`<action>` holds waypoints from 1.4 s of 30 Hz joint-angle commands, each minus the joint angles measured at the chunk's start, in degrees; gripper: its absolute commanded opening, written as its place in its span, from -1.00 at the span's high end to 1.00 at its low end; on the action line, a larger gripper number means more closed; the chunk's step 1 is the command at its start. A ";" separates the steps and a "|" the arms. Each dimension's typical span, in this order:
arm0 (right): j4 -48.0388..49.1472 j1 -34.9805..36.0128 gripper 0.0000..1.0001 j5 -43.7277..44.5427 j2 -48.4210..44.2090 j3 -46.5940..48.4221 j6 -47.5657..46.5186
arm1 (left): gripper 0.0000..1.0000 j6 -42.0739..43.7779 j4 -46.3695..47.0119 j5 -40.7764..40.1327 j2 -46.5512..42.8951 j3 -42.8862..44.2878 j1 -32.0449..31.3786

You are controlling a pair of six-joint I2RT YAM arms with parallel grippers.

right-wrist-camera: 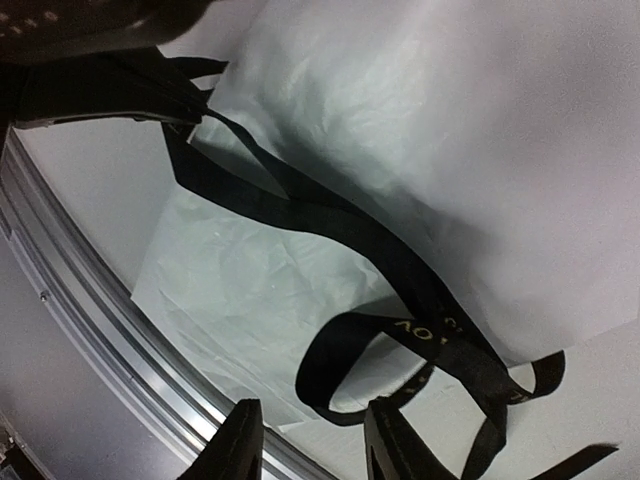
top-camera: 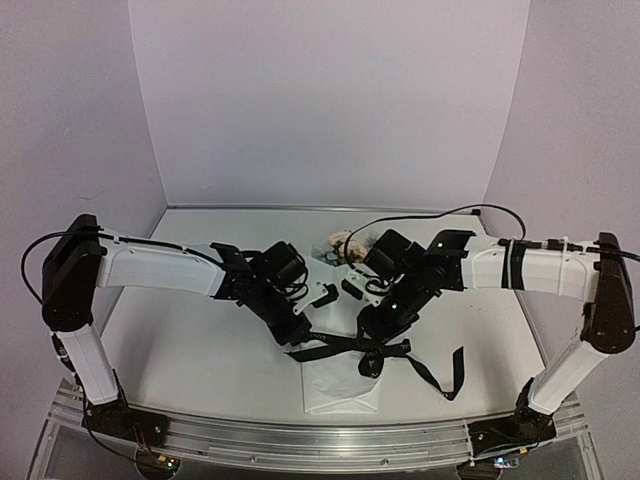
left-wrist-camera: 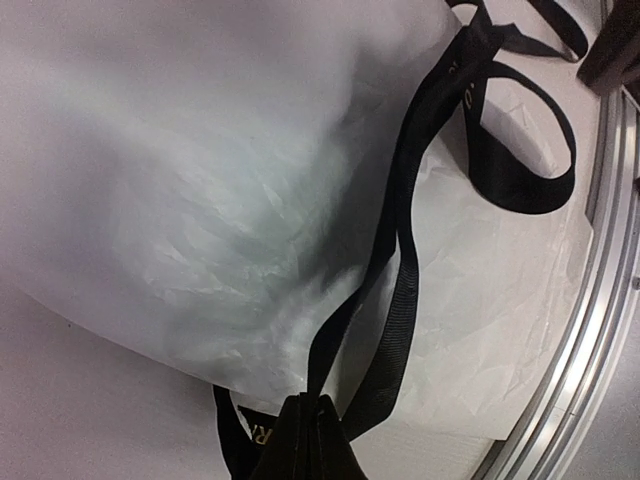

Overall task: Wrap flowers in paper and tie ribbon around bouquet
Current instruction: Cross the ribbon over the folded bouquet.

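From above, the bouquet lies on the table between the two arms. Its white paper is toward the near edge, and the peach flowers show at the far end. The black ribbon crosses the paper, and one tail goes out to the right on the table.

In the left wrist view, the left gripper is pressed together on the ribbon. Two strands go up from it over the thin, crinkled paper, and a loop lies beside the metal rail.

In the right wrist view, the right gripper is spread, with nothing between its fingers. A ribbon loop with pale letters lies just beyond them.
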 commanded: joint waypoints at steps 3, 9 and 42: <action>9.08 0.74 0.53 -1.28 5.15 1.34 6.48 | 1.00 -1.93 5.83 8.36 -5.86 -2.33 3.48; 12.08 0.70 0.20 8.20 3.09 -2.17 2.20 | 1.00 -1.86 6.08 11.62 -5.98 -2.89 5.02; -0.83 -1.00 1.00 11.92 1.35 -2.86 -4.62 | 1.00 -2.20 6.17 13.14 -5.50 -3.76 5.92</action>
